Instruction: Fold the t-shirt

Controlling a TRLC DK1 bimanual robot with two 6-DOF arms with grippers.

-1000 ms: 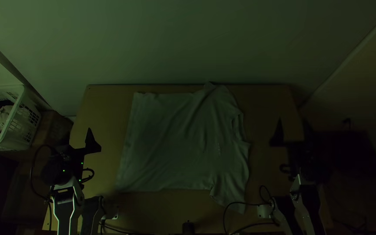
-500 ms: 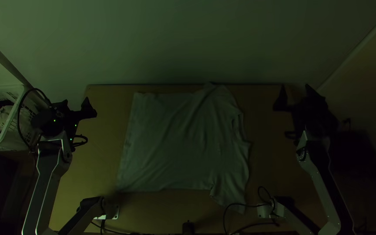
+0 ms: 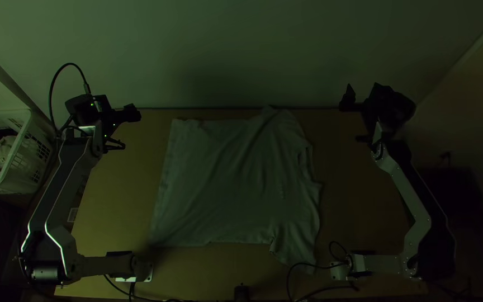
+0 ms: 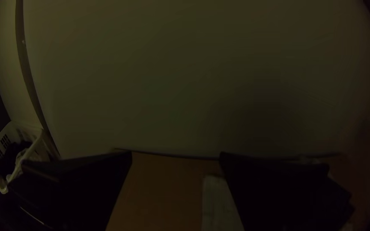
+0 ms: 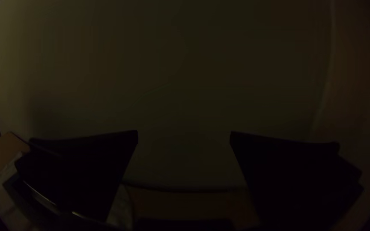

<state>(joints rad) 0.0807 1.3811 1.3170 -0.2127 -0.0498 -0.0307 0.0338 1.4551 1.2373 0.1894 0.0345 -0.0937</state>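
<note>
Two arms, one per side, both set toward the far corners of the table [image 3: 359, 212]. Left gripper [image 4: 175, 155] hangs by the far left corner, right gripper [image 5: 184, 133] by the far right one. Fingers of each spread wide, nothing between them; neither touches cloth.

T-shirt [image 3: 230, 179] lies spread on the middle of the table, sideways: hem [image 3: 166, 179] to the left, neckline [image 3: 306, 162] to the right, one sleeve [image 3: 278, 114] at the far edge, the other [image 3: 297, 251] toward the near side. Soft creases cross the body; the near sleeve slants toward the near right.

Placement reads as sensible – hem facing one arm, neckline the other, so each gripper would have an end of the shirt to work from. Holding both grippers off the cloth probably keeps the layout undisturbed.

No fold made; judged as the start of folding. Next likely calls for lowering to an edge, perhaps the far one, and pinching just the fabric. Thin cloth may slip or bunch if the two sides lift unevenly – a matched pull seems wise.
</note>
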